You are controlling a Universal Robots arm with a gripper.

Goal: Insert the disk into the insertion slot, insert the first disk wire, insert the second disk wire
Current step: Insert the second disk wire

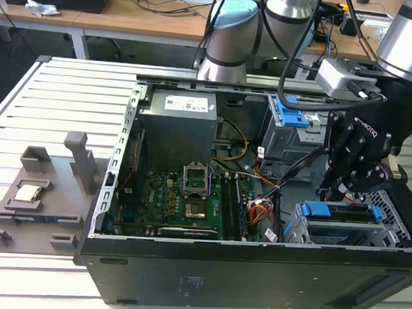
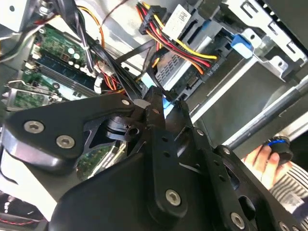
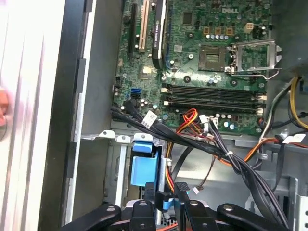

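- Exterior view: gripper (image 1: 348, 193) hung just above the disk (image 1: 342, 213), which sat inside the insertion slot (image 1: 397, 240).
- First wrist view: fingers (image 3: 179, 192) part open over a thin blue wire (image 3: 166, 203).
- I judged first-wire insertion in hand; connector needed lining up below the fingertips.

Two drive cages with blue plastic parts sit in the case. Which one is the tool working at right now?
The front cage, at the exterior view's lower right near the case's front edge. The tool hangs directly over its blue-framed disk. The other cage stands farther back, beside the power supply.
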